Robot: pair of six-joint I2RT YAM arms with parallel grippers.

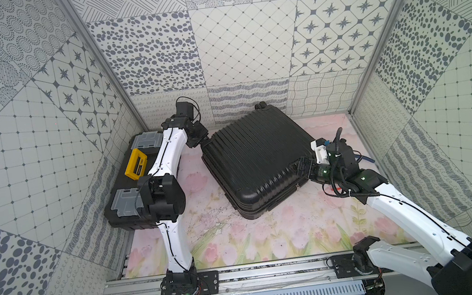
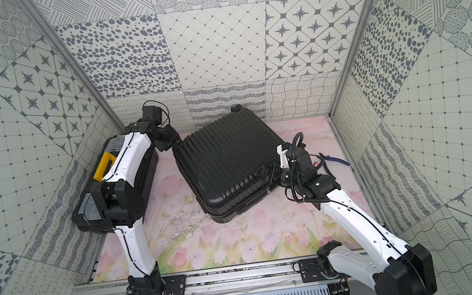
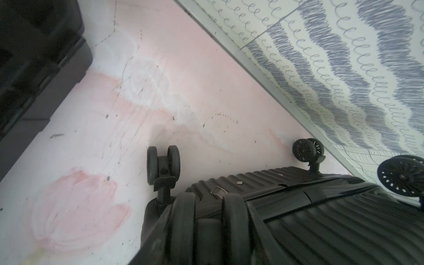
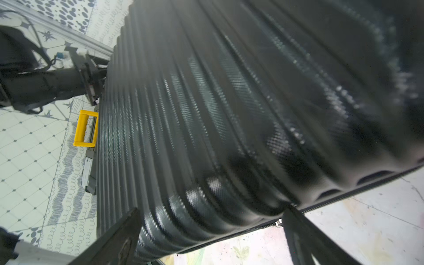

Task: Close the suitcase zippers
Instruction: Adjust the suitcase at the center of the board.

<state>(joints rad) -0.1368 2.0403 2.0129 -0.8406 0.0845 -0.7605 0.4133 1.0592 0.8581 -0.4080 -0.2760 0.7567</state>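
Observation:
The black ribbed suitcase (image 1: 255, 164) (image 2: 227, 164) lies flat on the floral mat, its shell halves together. My left gripper (image 1: 204, 140) (image 3: 210, 195) is at its far left corner beside the wheels (image 3: 164, 167). Its fingers (image 3: 185, 220) are closed on a black double caster wheel at that corner. My right gripper (image 1: 299, 165) (image 4: 212, 208) stands wide open at the near right corner. One finger lies over the shell (image 4: 206, 114). The other finger is by the zipper seam (image 4: 229, 235), next to a silver pull (image 4: 278, 222).
A black toolbox (image 1: 129, 183) (image 2: 97, 196) with a yellow handle (image 4: 83, 128) stands against the left wall, partly under my left arm. Blue-handled pliers (image 2: 334, 159) lie near the right wall behind my right wrist. The back wall is close to the case's wheels.

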